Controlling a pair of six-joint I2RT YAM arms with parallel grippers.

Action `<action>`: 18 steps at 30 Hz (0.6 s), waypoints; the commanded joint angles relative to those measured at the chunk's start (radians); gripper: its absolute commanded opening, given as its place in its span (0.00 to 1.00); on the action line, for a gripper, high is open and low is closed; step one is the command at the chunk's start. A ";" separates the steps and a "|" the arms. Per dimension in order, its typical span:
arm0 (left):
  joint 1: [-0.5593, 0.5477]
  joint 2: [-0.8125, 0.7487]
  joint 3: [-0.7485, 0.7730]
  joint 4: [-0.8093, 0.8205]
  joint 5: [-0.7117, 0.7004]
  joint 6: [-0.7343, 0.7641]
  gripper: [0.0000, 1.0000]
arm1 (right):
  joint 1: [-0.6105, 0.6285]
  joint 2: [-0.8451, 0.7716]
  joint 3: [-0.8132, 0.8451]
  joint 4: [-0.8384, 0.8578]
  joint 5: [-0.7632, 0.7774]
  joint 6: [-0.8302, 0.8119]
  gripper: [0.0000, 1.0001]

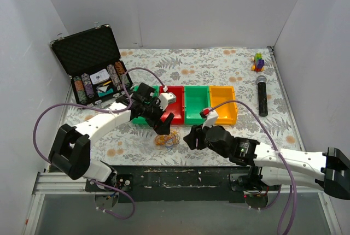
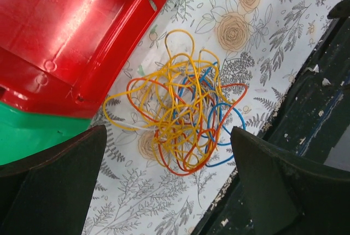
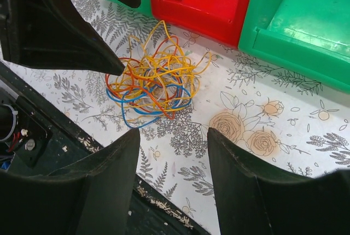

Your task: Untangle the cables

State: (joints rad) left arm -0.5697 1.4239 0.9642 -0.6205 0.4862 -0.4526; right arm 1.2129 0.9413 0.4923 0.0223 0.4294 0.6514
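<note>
Both left fingers [image 2: 54,186] and right fingers [image 3: 93,191] gape empty near cables [image 2: 180,120] on floral table [image 1: 219,60].

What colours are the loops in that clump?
The cables are yellow, orange, red and blue; left wrist view shows best.

A counter [image 1: 229,63] covered in a pale floral print. At its far left corner lies an open black case [image 1: 90,60] holding rows of poker chips. Across the middle stand four open bins side by side: a left green bin [image 2: 22,131], a red bin [image 1: 176,106], a second green bin [image 1: 196,106] and an orange bin [image 1: 224,106]. Just in front of the red bin, near the counter's near edge, lie the cables [image 1: 166,140], a loose clump of thin orange, yellow, red and blue loops. A black microphone [image 1: 262,95] lies along the right side, with a small multicoloured toy [image 1: 258,61] beyond it.
</note>
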 commanded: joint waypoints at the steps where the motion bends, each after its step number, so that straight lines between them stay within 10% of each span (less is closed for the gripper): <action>1: -0.039 -0.005 0.008 0.085 -0.054 0.006 0.98 | 0.005 -0.036 0.002 -0.021 0.043 0.016 0.60; 18: -0.073 -0.008 -0.035 0.068 -0.049 0.052 0.42 | 0.005 -0.055 0.006 -0.016 0.052 0.017 0.52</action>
State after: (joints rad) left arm -0.6376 1.4506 0.9367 -0.5476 0.4377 -0.4221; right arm 1.2133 0.9005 0.4927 -0.0071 0.4622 0.6552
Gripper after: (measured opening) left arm 0.447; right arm 0.536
